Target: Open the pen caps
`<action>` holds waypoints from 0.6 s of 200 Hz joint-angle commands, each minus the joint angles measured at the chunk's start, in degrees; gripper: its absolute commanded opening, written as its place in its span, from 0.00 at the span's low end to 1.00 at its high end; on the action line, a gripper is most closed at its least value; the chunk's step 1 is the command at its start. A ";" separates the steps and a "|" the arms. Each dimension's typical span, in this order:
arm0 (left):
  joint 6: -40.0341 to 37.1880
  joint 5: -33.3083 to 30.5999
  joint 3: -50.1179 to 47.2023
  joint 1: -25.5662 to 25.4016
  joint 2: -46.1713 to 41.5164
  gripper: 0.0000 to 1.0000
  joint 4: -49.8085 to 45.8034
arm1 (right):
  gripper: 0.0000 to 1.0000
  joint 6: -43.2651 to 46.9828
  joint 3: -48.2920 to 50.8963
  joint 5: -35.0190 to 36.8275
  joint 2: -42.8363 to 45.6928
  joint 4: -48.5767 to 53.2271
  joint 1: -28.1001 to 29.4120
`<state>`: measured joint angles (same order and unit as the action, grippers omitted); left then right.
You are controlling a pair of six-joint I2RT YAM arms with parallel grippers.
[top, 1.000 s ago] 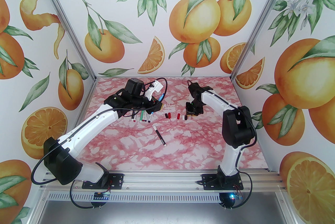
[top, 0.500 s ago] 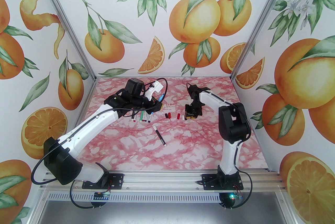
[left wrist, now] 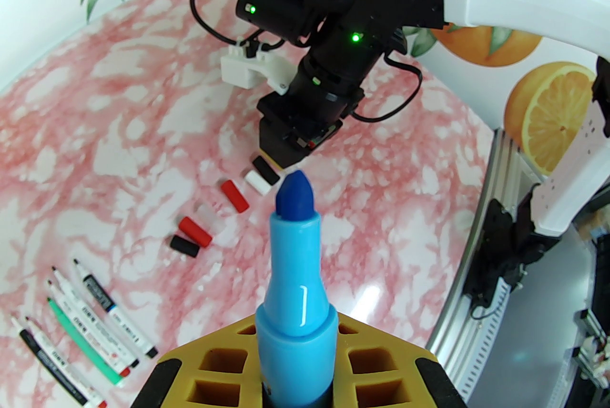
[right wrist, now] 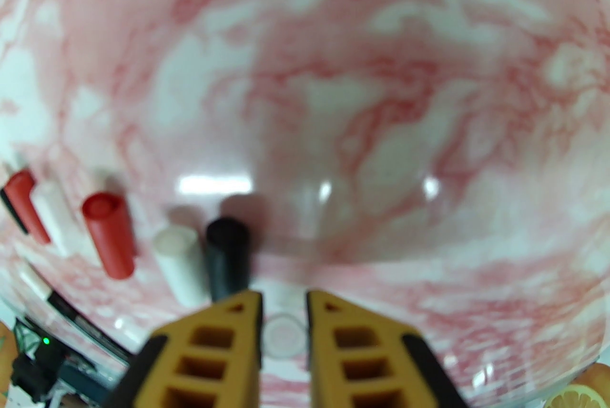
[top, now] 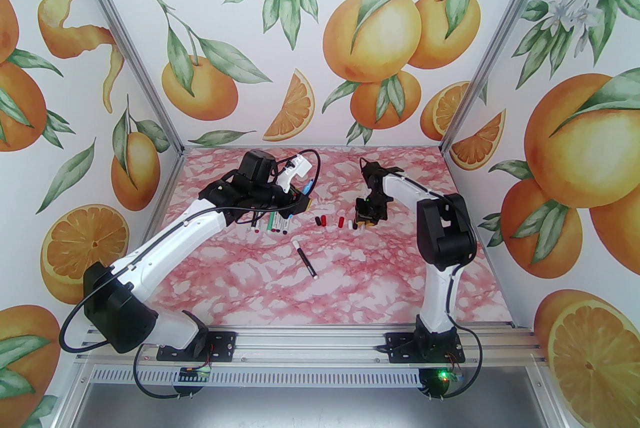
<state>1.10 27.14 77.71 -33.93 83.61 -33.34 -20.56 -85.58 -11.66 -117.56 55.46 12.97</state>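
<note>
Right gripper (right wrist: 283,296) was down low at the row of pen caps (top: 336,221), jaws pinched on a pale cap (right wrist: 283,334) seen end-on between its yellow fingers (right wrist: 224,339). It sat at the row's right-arm end, just beside the black cap (right wrist: 228,253) that closed the line. Beyond the row's other end, the left gripper (left wrist: 295,325) was clamped on the blue pen (left wrist: 295,272), tip bare, raised off the table (top: 380,276).

The step in hand looked like a set-down, adding the pale cap to the row. To do it cleanly, the call was to go low until the cap met the marble, then part the jaws only a little and lift straight up. A round cap would likely roll if dropped. The inner finger was very near the black cap, so any sideways drift risked knocking the line.

For room, the side of the row away from the left arm was bare marble, the easy way out. The bundle of pens (top: 272,223) lay past the row's left-arm end, under the left wrist. The lone pen (top: 305,258) lay apart, nearer the bases than the row. The back wall (top: 310,131) stood well beyond the row.
</note>
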 commanded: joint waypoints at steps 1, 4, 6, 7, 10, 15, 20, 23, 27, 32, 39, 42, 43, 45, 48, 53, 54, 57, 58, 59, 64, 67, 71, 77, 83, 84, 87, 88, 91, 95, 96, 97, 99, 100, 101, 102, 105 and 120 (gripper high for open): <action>-0.84 0.24 0.25 -0.30 -0.81 0.10 -0.58 | 0.20 -1.05 -1.73 -0.55 -1.82 -1.66 -0.75; -0.84 0.25 0.25 -0.27 -0.82 0.10 -0.58 | 0.20 -1.11 -1.75 -0.63 -1.80 -1.75 -0.71; -0.84 0.21 0.25 -0.26 -0.82 0.10 -0.58 | 0.20 -1.14 -1.80 -0.71 -1.82 -1.82 -0.81; -0.84 0.20 0.25 -0.26 -0.82 0.10 -0.58 | 0.20 -1.15 -1.83 -0.76 -1.85 -1.84 -0.83; -0.84 0.27 0.26 -0.26 -0.74 0.10 -0.58 | 0.20 -1.20 -1.82 -0.85 -1.88 -1.91 -0.84; -0.84 0.20 0.28 -0.26 -0.73 0.10 -0.65 | 0.20 -1.30 -1.95 -1.07 -1.95 -2.10 -0.79; -0.84 0.28 0.25 -0.34 -0.65 0.10 -0.67 | 0.20 -1.41 -2.06 -1.25 -2.15 -2.20 -0.77; -0.84 0.34 0.27 -0.33 -0.58 0.10 -0.67 | 0.20 -1.41 -2.16 -1.26 -2.15 -2.18 -0.83; -0.84 0.41 0.25 -0.34 -0.56 0.10 -0.67 | 0.20 -1.50 -2.42 -1.26 -2.28 -2.18 -0.82; -0.84 0.36 0.25 -0.35 -0.60 0.10 -0.67 | 0.20 -1.54 -2.50 -1.26 -2.37 -2.25 -0.82; -0.84 0.31 0.25 -0.43 -0.51 0.10 -0.67 | 0.20 -1.64 -2.74 -1.26 -2.58 -2.35 -0.91; -0.84 0.33 0.25 -0.43 -0.51 0.10 -0.63 | 0.20 -1.67 -2.88 -1.26 -2.65 -2.37 -0.93; -0.84 0.31 0.25 -0.39 -0.53 0.10 -0.65 | 0.20 -1.67 -2.90 -1.26 -2.71 -2.37 -0.93; -0.84 0.29 0.25 -0.42 -0.55 0.10 -0.62 | 0.20 -1.68 -2.92 -1.33 -2.75 -2.38 -0.93; -0.84 0.32 0.25 -0.43 -0.48 0.10 -0.66 | 0.20 -1.68 -3.07 -1.39 -2.88 -2.40 -0.91; -0.88 0.26 0.25 -0.44 -0.51 0.10 -0.67 | 0.21 -1.73 -3.22 -1.51 -3.04 -2.38 -0.92; -0.91 0.23 0.25 -0.44 -0.54 0.10 -0.67 | 0.21 -1.75 -3.25 -1.56 -3.04 -2.38 -0.93; -0.93 0.20 0.25 -0.41 -0.48 0.10 -0.67 | 0.22 -1.77 -3.39 -1.68 -3.26 -2.38 -0.93; -0.88 0.20 0.25 -0.42 -0.47 0.10 -0.67 | 0.22 -1.77 -3.39 -1.68 -3.26 -2.38 -0.93; -0.91 0.24 0.25 -0.43 -0.47 0.10 -0.67 | 0.22 -1.77 -3.42 -1.69 -3.28 -2.38 -0.93; -0.93 0.20 0.25 -0.41 -0.47 0.10 -0.76 | 0.23 -1.80 -3.46 -1.70 -3.33 -2.44 -0.93; -0.88 0.15 0.25 -0.39 -0.47 0.10 -0.76 | 0.23 -1.85 -3.47 -1.70 -3.38 -2.54 -0.89; -0.93 0.08 0.25 -0.44 -0.47 0.10 -0.76 | 0.23 -1.86 -3.45 -1.70 -3.42 -2.55 -0.88; -0.93 -0.05 0.25 -0.43 -0.47 0.10 -0.76 | 0.24 -1.94 -3.46 -1.61 -3.40 -2.71 -0.91; -0.99 -0.06 0.29 -0.45 -0.47 0.10 -0.76 | 0.25 -1.94 -3.46 -1.44 -3.34 -2.80 -0.90; -0.96 -0.02 0.27 -0.44 -0.43 0.10 -0.80 | 0.25 -1.94 -3.46 -1.44 -3.36 -2.81 -0.91; -0.93 -0.06 0.22 -0.43 -0.40 0.11 -0.74 | 0.25 -1.95 -3.45 -1.44 -3.33 -2.85 -0.96; -0.93 -0.06 0.23 -0.39 -0.39 0.10 -0.75 | 0.25 -1.95 -3.45 -1.44 -3.31 -2.88 -0.99; -1.01 -0.06 0.23 -0.47 -0.38 0.10 -0.76 | 0.25 -1.97 -3.41 -1.36 -3.29 -2.89 -1.00; -1.00 -0.07 0.20 -0.46 -0.38 0.10 -0.81 | 0.26 -1.96 -3.43 -1.35 -3.30 -2.90 -1.02; -1.01 -0.07 0.22 -0.45 -0.34 0.10 -0.83 | 0.26 -1.96 -3.43 -1.35 -3.30 -2.90 -1.02; -1.01 -0.07 0.23 -0.40 -0.32 0.10 -0.84 | 0.26 -1.95 -3.44 -1.35 -3.29 -2.90 -1.02; -1.01 -0.09 0.20 -0.56 -0.30 0.11 -0.84 | 0.26 -1.92 -3.38 -1.28 -3.29 -2.90 -0.97; -0.97 -0.12 0.22 -0.54 -0.30 0.11 -0.85 | 0.26 -1.93 -3.42 -1.27 -3.29 -2.86 -1.00; -0.99 -0.14 0.19 -0.57 -0.29 0.11 -0.80 | 0.27 -1.94 -3.40 -1.26 -3.27 -2.89 -1.01; -1.00 -0.10 0.17 -0.55 -0.29 0.11 -0.78 | 0.27 -1.99 -3.43 -1.22 -3.28 -2.90 -1.02; -1.01 -0.14 0.22 -0.52 -0.29 0.10 -0.78 | 0.27 -1.95 -3.43 -1.18 -3.20 -2.96 -1.02; -0.99 -0.08 0.22 -0.52 -0.23 0.10 -0.76 | 0.28 -1.94 -3.18 -1.00 -2.96 -3.15 -1.05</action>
<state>1.08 27.03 77.71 -34.20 83.61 -33.45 -21.85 -87.77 -12.51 -120.22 53.71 12.58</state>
